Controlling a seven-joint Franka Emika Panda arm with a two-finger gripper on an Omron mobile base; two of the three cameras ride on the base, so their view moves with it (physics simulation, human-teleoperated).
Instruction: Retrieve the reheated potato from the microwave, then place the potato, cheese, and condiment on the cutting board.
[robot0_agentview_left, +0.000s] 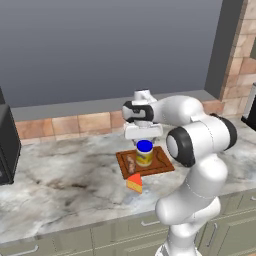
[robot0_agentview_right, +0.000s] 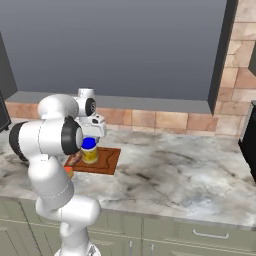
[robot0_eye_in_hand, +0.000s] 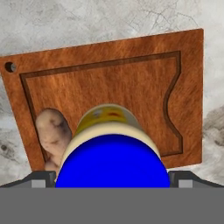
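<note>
- The condiment (robot0_agentview_left: 144, 153) stands on the cutting board (robot0_agentview_left: 161, 161), the potato (robot0_agentview_left: 130, 162) just left of it.
- The cheese (robot0_agentview_left: 134, 183) lies on the counter (robot0_agentview_left: 65, 185), before the board.

Left base view. The white arm reaches forward over a marbled counter (robot0_agentview_left: 60, 185), its gripper (robot0_agentview_left: 143, 141) poised directly above the condiment (robot0_agentview_left: 144, 153), a squat jar with yellowish contents and a blue lid. The jar stands upright on the cutting board (robot0_agentview_left: 161, 161), with the potato (robot0_agentview_left: 130, 162) lying on the board just to its left. The cheese (robot0_agentview_left: 135, 183), an orange-topped wedge with yellow sides, rests on the counter just off the board's near edge. A dark appliance (robot0_agentview_left: 7, 145) stands at the far left; a brick backsplash (robot0_agentview_left: 65, 125) runs behind the counter.
</note>
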